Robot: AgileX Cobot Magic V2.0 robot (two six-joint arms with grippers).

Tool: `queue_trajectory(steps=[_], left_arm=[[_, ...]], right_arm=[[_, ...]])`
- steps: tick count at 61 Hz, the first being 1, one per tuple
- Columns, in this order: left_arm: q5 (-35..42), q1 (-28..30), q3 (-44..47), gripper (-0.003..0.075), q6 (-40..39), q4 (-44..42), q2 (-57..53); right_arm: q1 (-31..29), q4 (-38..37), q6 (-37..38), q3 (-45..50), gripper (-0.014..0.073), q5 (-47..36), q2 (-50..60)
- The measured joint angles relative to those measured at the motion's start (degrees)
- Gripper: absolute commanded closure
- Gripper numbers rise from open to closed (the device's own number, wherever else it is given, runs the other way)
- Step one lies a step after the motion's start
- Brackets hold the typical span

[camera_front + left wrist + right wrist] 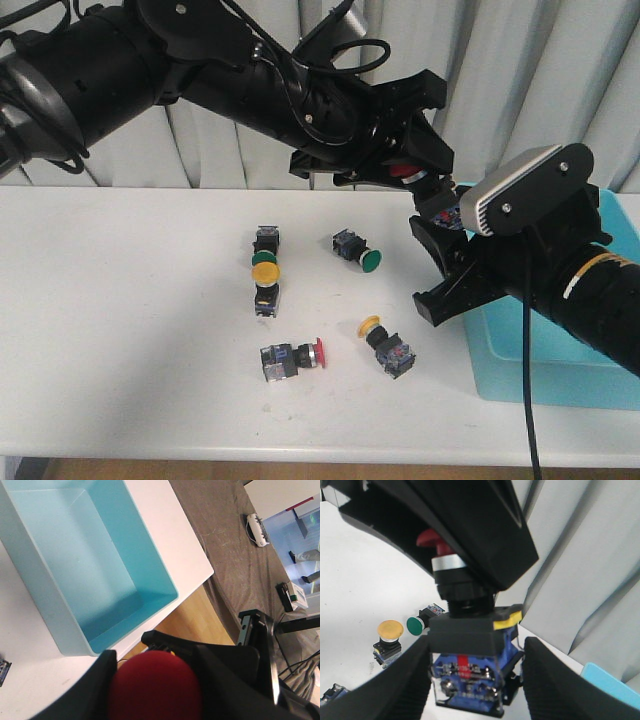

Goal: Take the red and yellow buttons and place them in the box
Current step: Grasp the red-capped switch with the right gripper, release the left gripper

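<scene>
My left gripper (408, 168) is shut on a red button (436, 203), gripping its red cap (155, 685), and holds it in the air by the box's near-left corner. My right gripper (432, 266) is shut, with its fingers on either side of that button's blue and black body (470, 680). The turquoise box (560, 365) sits at the table's right and looks empty in the left wrist view (100, 570). On the table lie a red button (291, 359), a yellow button (385, 344) and another yellow button (264, 281).
Two green-capped buttons lie on the table, one (358, 251) in the middle and one (265, 243) touching the yellow button's cap. The two arms overlap closely above the box's left edge. The table's right edge and the floor (200, 615) lie just past the box.
</scene>
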State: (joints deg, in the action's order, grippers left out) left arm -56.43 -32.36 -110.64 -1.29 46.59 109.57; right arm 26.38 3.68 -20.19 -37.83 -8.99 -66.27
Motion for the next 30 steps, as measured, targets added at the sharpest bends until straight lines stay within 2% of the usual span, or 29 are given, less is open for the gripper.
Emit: queue_trajectory(steps=[8,23,30], left_arm=[[-0.04,0.00,0.00,0.0561,1.85,0.16,0.00],[-0.12,0.00,0.00,0.0278,7.77,0.45,0.00],[-0.38,0.00,0.00,0.0201,10.98,0.45,0.00]], right_arm=[[0.00,-0.11,-0.07,0.00,0.0599,0.00,0.00],[0.00,-0.13,-0.18,0.00,0.0599,0.27,0.00],[0.00,-0.13,-0.18,0.00,0.0599,0.88,0.00]])
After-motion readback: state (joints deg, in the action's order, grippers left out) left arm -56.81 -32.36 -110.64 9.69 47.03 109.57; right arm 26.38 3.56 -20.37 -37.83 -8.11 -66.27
